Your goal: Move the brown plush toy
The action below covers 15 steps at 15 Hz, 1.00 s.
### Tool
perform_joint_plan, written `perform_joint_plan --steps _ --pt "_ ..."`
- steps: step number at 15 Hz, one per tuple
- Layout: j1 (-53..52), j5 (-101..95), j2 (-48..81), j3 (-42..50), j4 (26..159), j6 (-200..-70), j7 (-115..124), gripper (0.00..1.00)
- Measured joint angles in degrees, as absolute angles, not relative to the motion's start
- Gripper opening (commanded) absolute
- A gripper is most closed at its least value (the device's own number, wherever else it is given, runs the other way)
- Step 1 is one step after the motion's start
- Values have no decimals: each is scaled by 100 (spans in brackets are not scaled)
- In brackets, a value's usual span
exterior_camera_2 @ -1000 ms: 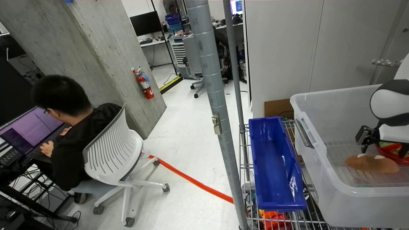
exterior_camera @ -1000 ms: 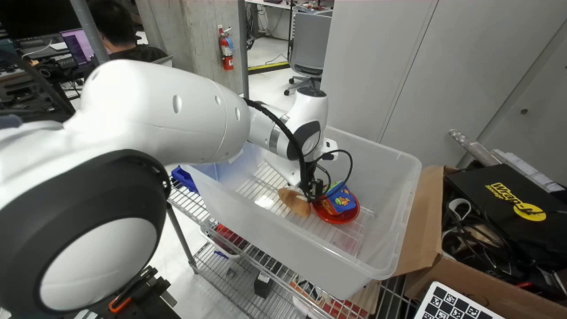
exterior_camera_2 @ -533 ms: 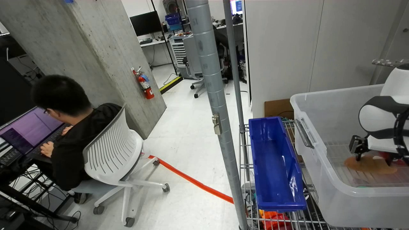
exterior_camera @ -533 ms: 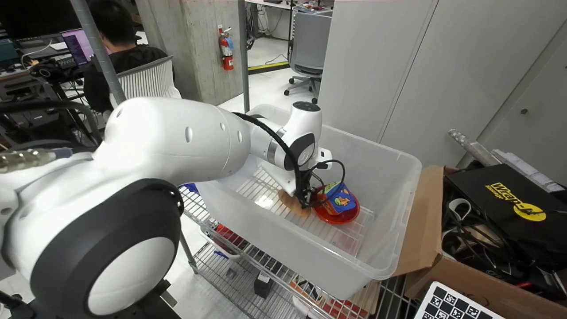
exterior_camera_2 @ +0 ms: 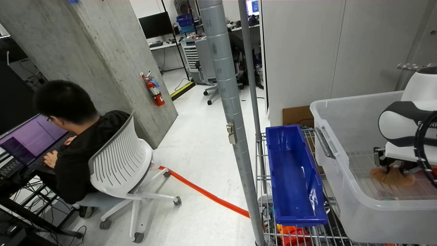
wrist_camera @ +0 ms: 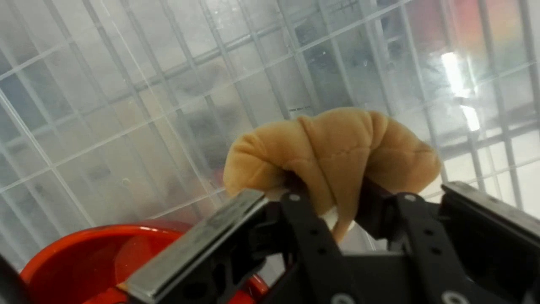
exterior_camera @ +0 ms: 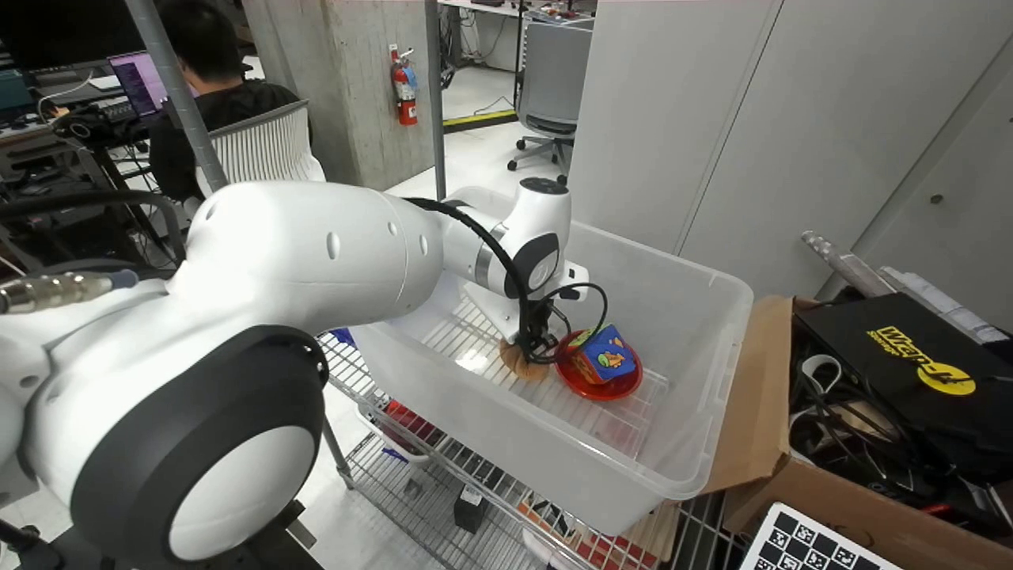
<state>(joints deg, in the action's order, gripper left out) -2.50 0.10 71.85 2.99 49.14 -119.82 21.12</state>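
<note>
The brown plush toy [wrist_camera: 337, 143] is pinched at its middle in the wrist view, folded up between the jaws with both ends bulging out. My gripper [wrist_camera: 333, 190] is shut on it, and the dark finger pads press in from both sides. In both exterior views the toy [exterior_camera: 521, 368] is low in the clear plastic bin, partly hidden by the gripper. Its squeezed shape [exterior_camera_2: 392, 177] also shows below the fingers. Whether it touches the bin floor I cannot tell.
Right beside the toy stands a red bowl [exterior_camera: 582, 388] holding a colourful soft block [exterior_camera: 609, 356]. High walls of the clear bin [exterior_camera: 506, 431] surround the gripper. Outside are a blue bin [exterior_camera_2: 293, 171] and a cardboard box [exterior_camera: 863, 499]. A cable [exterior_camera: 605, 305] loops off the wrist.
The gripper has come down onto the toy. Its jaws have closed, bunching the toy, which now looks shorter. The bowl and block have stayed put.
</note>
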Motion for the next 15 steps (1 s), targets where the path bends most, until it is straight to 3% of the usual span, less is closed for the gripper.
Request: perform_joint_plan --steps 1,15 --pt "-267 10 7185 299 4913 -11978 2186 5" --pt "-776 75 6801 58 4916 -10560 2653 4"
